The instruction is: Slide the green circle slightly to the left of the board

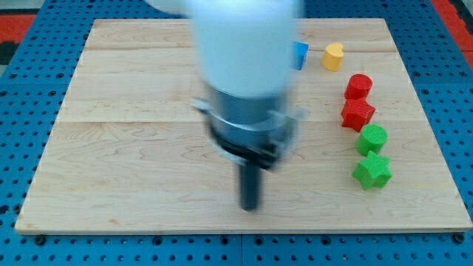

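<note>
Six blocks at view's right | green circle (372, 138) touching green star (372, 171), below red pair | my tip (251, 205) bare, grasping nothing, well left of it, so unplaced for leftward push.

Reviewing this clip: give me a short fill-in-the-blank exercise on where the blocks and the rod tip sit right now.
1. The green circle sits directly above the green ____ block.
2. My tip is far to the view's ____ of the green circle, touching no block.
3. The yellow block lies to the view's right of the ____ block.
4. Two ____ blocks are lined up above the green circle.

Missing words: star; left; blue; red
</note>
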